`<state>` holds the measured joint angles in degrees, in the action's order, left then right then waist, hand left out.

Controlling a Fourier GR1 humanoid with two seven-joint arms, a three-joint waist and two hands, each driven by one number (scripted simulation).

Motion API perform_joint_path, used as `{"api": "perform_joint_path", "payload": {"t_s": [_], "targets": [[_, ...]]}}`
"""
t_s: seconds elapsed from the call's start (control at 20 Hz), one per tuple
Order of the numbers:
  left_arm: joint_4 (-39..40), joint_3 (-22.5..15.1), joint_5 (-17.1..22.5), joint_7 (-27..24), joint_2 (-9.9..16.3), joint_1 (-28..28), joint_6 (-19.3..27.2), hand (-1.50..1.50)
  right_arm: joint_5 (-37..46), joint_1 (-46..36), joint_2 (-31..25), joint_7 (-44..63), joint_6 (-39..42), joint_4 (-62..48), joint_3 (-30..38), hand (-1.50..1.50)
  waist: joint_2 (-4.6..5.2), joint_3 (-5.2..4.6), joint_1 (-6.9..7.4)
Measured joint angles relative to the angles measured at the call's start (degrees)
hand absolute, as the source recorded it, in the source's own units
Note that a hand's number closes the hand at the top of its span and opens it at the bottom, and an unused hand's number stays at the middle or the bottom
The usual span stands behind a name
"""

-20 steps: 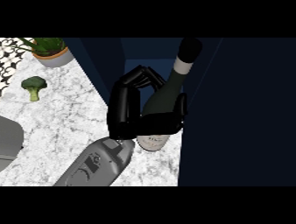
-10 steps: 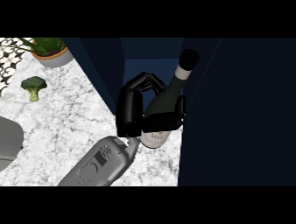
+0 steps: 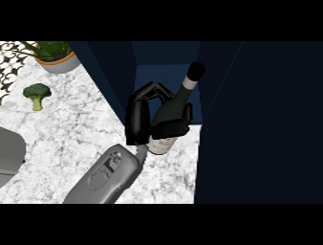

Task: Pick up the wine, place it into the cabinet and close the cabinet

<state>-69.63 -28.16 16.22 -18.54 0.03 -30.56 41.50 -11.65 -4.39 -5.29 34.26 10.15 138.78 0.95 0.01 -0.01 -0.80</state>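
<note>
The left hand (image 3: 150,119) has its fingers and thumb curled round the wine bottle (image 3: 173,109). The bottle tilts, with its top pointing into the dark blue cabinet (image 3: 270,119). The cabinet's walls sit close on both sides of it. Well apart on the white counter (image 3: 65,129) are a broccoli (image 3: 37,94) and a potted plant (image 3: 54,56).

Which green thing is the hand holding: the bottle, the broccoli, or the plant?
The wine bottle. The left hand is curled round it at the cabinet's opening. The broccoli and the potted plant sit apart on the counter, untouched.
</note>
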Motion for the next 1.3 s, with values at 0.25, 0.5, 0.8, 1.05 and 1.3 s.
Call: {"api": "perform_joint_path", "payload": {"t_s": [0.25,0.5,0.8,1.05,1.3], "targets": [[3.19,2.85,1.64,-2.59,-0.01,-1.20,-1.19,1.50,-0.04,0.42,0.25,-0.16,0.09,0.02,-0.49,-1.50,0.00,0.01,0.07],[4.47,5.24,2.57,-4.28,0.04,-1.13,-2.64,1.50,-0.16,0.44,0.01,-0.27,0.19,0.05,0.19,-1.50,-0.03,0.01,0.15],[11.34,9.45,4.01,-4.81,0.14,-5.32,-6.94,1.50,-0.19,0.14,0.54,-0.19,-0.42,0.05,-0.37,-1.50,0.02,0.00,-0.01],[14.39,11.52,5.00,-3.79,0.26,-7.83,-8.97,1.50,-0.36,-1.62,-0.05,2.02,-1.31,0.07,0.02,-1.50,-0.02,0.00,0.04],[21.64,13.03,5.79,-5.55,0.14,-11.78,-9.27,1.50,-0.73,-1.46,-0.39,2.34,-0.80,0.12,0.78,-1.50,0.10,0.00,-0.64]]}}
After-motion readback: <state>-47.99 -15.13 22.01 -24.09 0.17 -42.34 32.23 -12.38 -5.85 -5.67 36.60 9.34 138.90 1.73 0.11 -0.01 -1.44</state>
